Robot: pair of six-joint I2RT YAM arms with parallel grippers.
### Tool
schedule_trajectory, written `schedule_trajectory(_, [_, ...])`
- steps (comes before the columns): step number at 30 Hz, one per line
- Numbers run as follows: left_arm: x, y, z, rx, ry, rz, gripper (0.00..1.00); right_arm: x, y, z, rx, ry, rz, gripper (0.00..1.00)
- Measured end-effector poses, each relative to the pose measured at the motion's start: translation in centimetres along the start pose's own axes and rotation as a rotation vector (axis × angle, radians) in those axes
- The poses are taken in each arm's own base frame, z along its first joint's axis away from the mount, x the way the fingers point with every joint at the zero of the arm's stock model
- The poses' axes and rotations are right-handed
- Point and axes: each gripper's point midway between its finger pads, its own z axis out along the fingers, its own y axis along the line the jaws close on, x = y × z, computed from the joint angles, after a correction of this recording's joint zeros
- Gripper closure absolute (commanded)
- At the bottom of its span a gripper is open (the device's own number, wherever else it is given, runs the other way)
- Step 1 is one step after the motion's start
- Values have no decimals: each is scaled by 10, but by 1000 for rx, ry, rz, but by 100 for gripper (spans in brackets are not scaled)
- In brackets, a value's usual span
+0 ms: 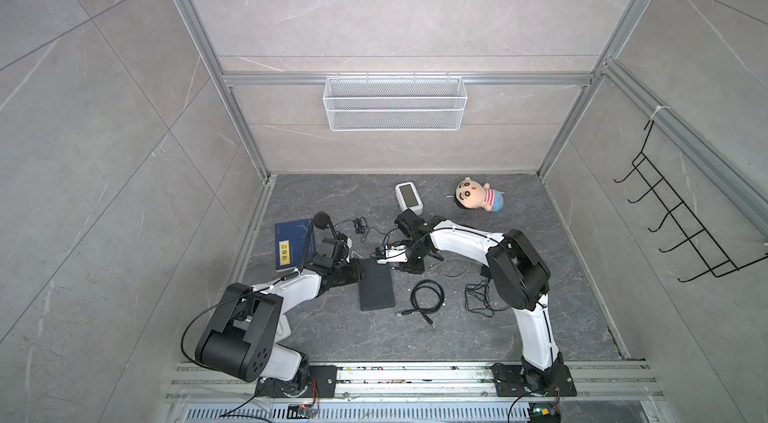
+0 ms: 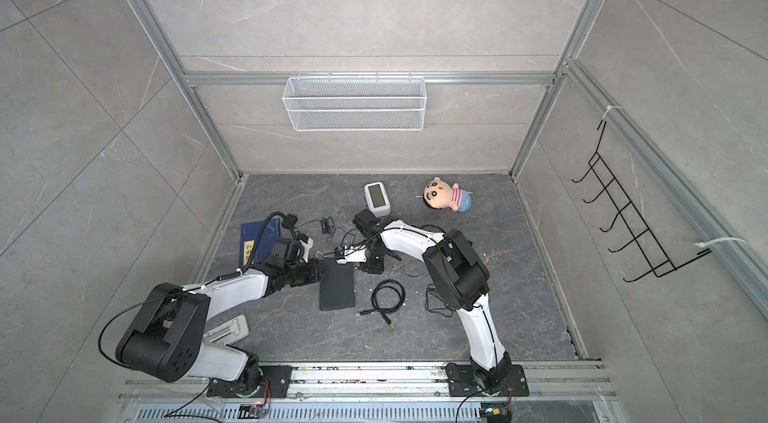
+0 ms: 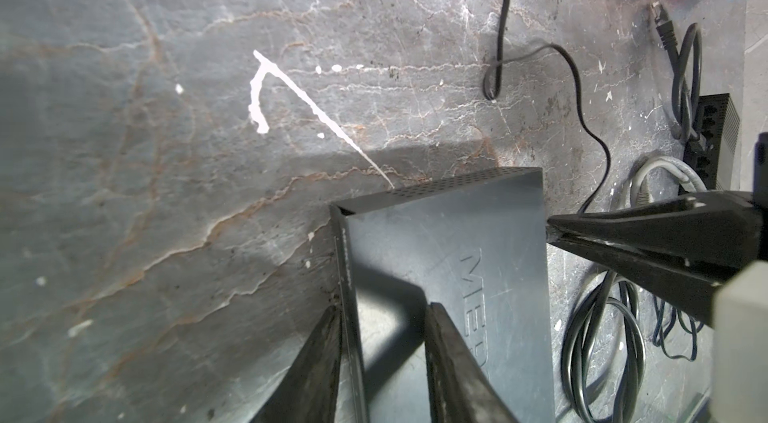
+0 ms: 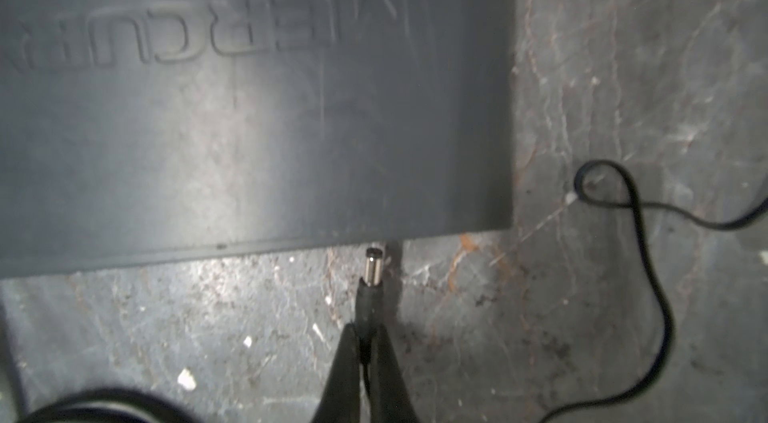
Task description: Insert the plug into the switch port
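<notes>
The dark grey switch (image 1: 377,288) (image 2: 337,288) lies flat on the floor, lettered top up (image 4: 249,109). My right gripper (image 4: 365,331) (image 1: 395,269) is shut on the black plug (image 4: 372,271). The plug's metal tip points at the switch's long side near a corner, just short of it. The port itself is hidden under the top's edge. My left gripper (image 3: 382,306) (image 1: 355,271) stands astride the opposite long edge of the switch (image 3: 449,234), jaws apart. One finger is beside the side wall and the other over the top face. The plug's thin black cable (image 3: 598,150) trails across the floor.
A coiled black cable (image 1: 428,296), a grey cable (image 1: 455,269) and a tangle of thin wire (image 1: 478,296) lie right of the switch. A blue book (image 1: 293,244) is at the left. A white device (image 1: 408,196) and a doll (image 1: 478,195) are at the back.
</notes>
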Motion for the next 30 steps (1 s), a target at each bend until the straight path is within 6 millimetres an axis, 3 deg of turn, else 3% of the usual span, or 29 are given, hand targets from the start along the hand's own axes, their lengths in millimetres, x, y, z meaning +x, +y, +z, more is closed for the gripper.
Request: schedule_trajectory(30, [0,-5,3,19,56,96,65,-2,-4,3,20,-68,0,96])
